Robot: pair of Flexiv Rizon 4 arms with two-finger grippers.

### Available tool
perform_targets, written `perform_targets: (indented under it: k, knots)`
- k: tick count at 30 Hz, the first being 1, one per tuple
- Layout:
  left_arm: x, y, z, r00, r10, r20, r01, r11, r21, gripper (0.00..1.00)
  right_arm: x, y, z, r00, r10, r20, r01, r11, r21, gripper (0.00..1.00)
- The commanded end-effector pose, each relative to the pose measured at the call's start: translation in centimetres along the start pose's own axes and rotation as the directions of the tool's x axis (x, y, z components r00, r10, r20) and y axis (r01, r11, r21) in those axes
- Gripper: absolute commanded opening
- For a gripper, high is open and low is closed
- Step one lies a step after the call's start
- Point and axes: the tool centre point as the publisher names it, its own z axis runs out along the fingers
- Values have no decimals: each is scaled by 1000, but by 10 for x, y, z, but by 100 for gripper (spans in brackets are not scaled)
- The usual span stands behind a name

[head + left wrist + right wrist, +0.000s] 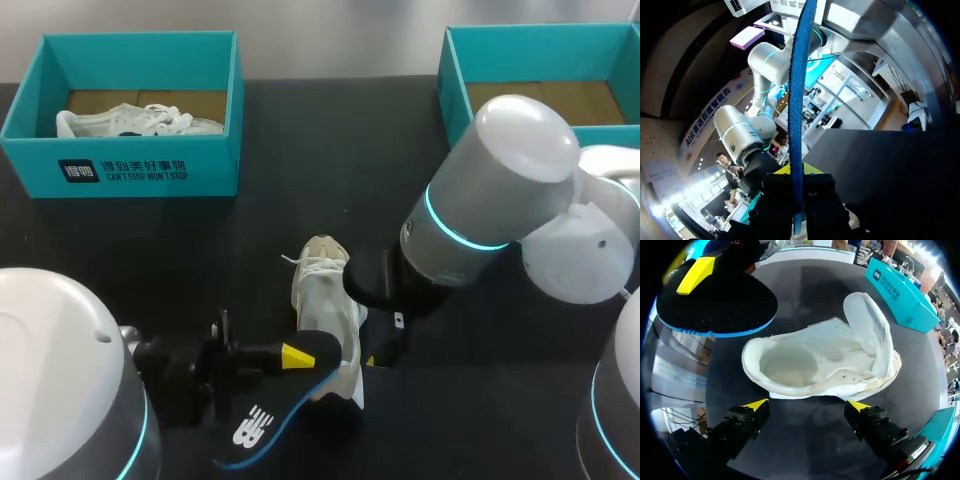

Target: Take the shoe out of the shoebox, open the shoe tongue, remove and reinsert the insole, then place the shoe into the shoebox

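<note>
The left end effector (797,172) squeezed the insole (796,100) between its two yellow fingers. The insole was black on top with a blue edge. It hung in the air just beside the heel of the shoe (325,295). The right end effector (807,406) had its fingers spread wide, close beside the shoe. The shoe lay on the dark tabletop (330,150) with its tongue lifted up. Far back on the left stood a teal shoebox (140,170) with another white shoe (140,122) inside. A second teal shoebox (455,95) stood far back on the right.
</note>
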Motion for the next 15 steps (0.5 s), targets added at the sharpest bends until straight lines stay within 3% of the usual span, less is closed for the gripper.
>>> perform_targets:
  k: [1, 15]
  knots:
    - [3, 2, 2, 1000, 1, 8, -1, 1000, 0, 0, 2, -3, 5, 1000, -7, -7, 7, 999, -43, 100]
    - [2, 7, 7, 1000, 1, 16, -1, 1000, -13, 0, 6, -2, 4, 999, -38, -23, 35, 995, -95, 100]
